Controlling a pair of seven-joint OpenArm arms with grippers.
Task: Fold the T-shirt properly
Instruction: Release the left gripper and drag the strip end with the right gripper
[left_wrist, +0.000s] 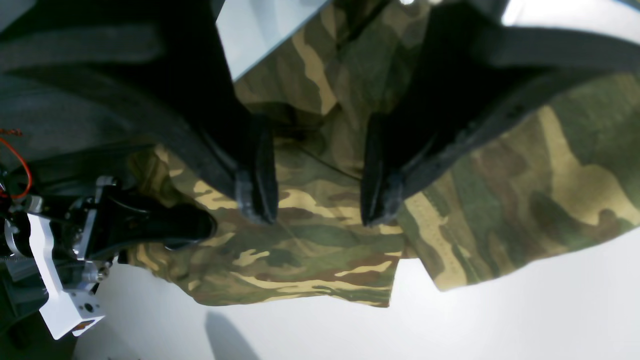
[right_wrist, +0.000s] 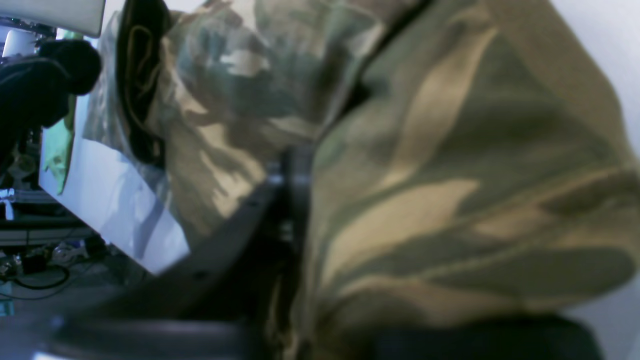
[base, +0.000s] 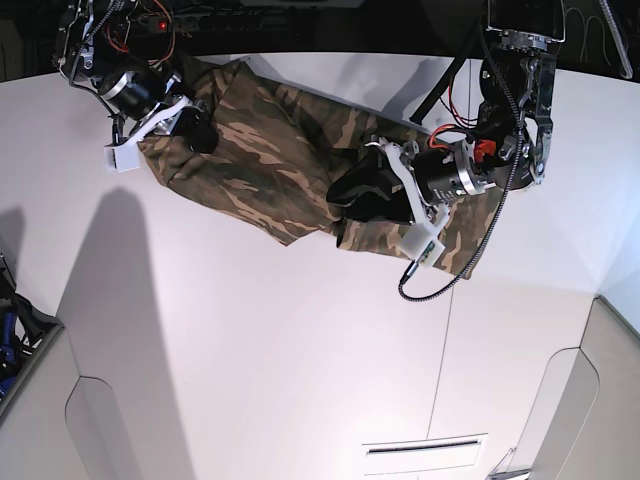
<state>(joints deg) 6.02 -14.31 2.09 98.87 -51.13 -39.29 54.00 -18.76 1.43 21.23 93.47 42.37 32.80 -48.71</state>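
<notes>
The near half of the white worktop (base: 250, 350) carries only shadows. Beyond it, toward the far edge, the T-shirt (base: 265, 160) lies bunched in a long band running from the far left corner toward the far right side, its camouflage of tan, olive and brown creased in several folds.

My left gripper (left_wrist: 317, 200) hangs over the right-hand part of the shirt. In the left wrist view its two dark fingers (left_wrist: 257, 180) stand apart, released, with printed cloth visible in the gap between them; the tips are over the fabric, though I cannot tell whether they touch it. Below them a hem edge of the shirt ends against the bare white surface, and one layer overlaps another just beside the right finger.

My right gripper (base: 195, 130) sits at the far left end of the shirt, near the far left corner of the worktop. In the right wrist view the cloth (right_wrist: 450, 175) fills almost the whole picture, blurred and draped close over the camera, and a dark finger (right_wrist: 295, 200) shows pressed against a fold. The gripper appears clenched on the shirt there, with fabric gathered around it. In the left wrist view, this same gripper (left_wrist: 165, 227) shows at the left edge of the cloth.
</notes>
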